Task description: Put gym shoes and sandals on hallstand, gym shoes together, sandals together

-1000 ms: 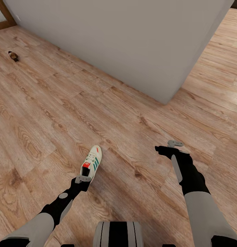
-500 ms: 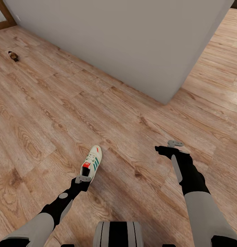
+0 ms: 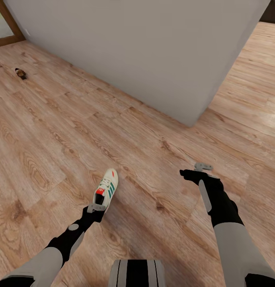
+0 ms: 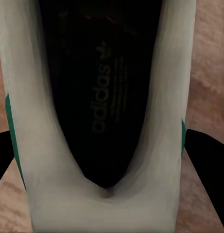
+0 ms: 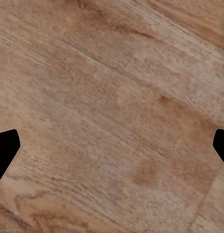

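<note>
A: White leather with green side stripes and a red-orange tongue: that is the gym shoe (image 3: 106,189), long and narrow, lying on the corridor floor (image 3: 53,151) with its heel toward the robot.

B: And from the left wrist?

A: The shoe's (image 4: 107,204) dark lining runs down to a rounded heel collar, smooth and pale, with printed lettering on the insole. The left gripper (image 3: 96,207) sits right at the heel; its black fingers (image 4: 206,160) flank the heel's two sides, so the jaws are spread around it, though I cannot tell whether they press the leather.

B: The right one?

A: The right gripper (image 3: 202,166) hangs over bare planks, well apart from the shoe. Its jaws stand wide; the right wrist view has a dark fingertip (image 5: 6,150) at each edge and wood grain (image 5: 116,111) between.

B: Anything else around?

A: A small dark brown sandal (image 3: 20,73) lies far off near the wall's foot. A plain light-grey wall (image 3: 145,48) ends in a sharp corner ahead, and the glossy, knotted boards run on past it. A wooden door frame (image 3: 10,24) shows at the far left
</note>
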{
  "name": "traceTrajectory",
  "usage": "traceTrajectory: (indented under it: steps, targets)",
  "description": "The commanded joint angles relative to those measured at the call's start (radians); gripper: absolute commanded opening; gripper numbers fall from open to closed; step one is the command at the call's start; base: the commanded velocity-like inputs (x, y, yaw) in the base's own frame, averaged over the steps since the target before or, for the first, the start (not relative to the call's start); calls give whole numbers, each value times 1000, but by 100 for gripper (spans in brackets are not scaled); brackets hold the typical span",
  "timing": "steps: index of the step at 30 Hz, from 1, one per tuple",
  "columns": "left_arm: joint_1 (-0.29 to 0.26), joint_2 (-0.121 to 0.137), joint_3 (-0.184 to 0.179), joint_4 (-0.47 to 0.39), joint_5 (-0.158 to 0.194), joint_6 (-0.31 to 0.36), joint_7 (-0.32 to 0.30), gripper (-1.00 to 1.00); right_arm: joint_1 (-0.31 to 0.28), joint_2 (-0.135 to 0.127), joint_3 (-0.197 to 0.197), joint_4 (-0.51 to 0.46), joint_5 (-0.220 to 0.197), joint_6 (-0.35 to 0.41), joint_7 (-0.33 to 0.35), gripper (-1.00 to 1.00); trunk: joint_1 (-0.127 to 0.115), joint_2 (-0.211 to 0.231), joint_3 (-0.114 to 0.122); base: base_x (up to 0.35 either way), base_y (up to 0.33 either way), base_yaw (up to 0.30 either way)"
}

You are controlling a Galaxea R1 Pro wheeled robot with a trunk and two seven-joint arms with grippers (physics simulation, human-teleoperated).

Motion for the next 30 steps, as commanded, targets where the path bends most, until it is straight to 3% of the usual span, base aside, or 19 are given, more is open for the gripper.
traceTrajectory:
  steps: [1, 4, 8, 11, 12, 15, 21, 30]
  targets:
    - [-1, 1, -4, -4, -7, -4, 2, -100, -1, 0, -1, -1, -4, 5, 0, 100, -1, 0, 3, 0, 0, 0]
    - [-2, 1, -3, -72, -5, 1, 3, -100, 0, 1, 1, -1, -4, 5, 0, 100, -2, 1, 15, 0, 0, 0]
    - [-2, -1, -4, -162, -2, 67, 4, -100, 0, 1, 2, 0, -5, 5, 0, 100, -4, 2, 30, 0, 0, 0]
    - [-2, -2, -4, -282, -2, 248, 4, -100, 0, 2, 2, 2, -6, 5, 1, 100, -5, 2, 42, 0, 0, 0]
    - [-2, -3, -5, -367, -2, 308, 4, -100, 0, 2, 3, 2, -6, 5, 2, 100, -6, 3, 46, 0, 0, 0]
    - [-2, -13, -6, -469, 0, 384, 4, -100, 0, 2, 3, 1, -5, 5, 3, 100, -7, 3, 58, 0, 0, 0]
    - [-1, -42, -3, -518, 14, 457, 5, -100, 0, 2, 3, -9, -3, 5, 3, 100, -10, 5, 81, 0, 0, 0]
    - [-1, -42, 5, -523, 57, 518, 5, -100, 0, 3, 5, -29, -1, 4, 0, 100, -14, 7, 123, 0, 0, 0]
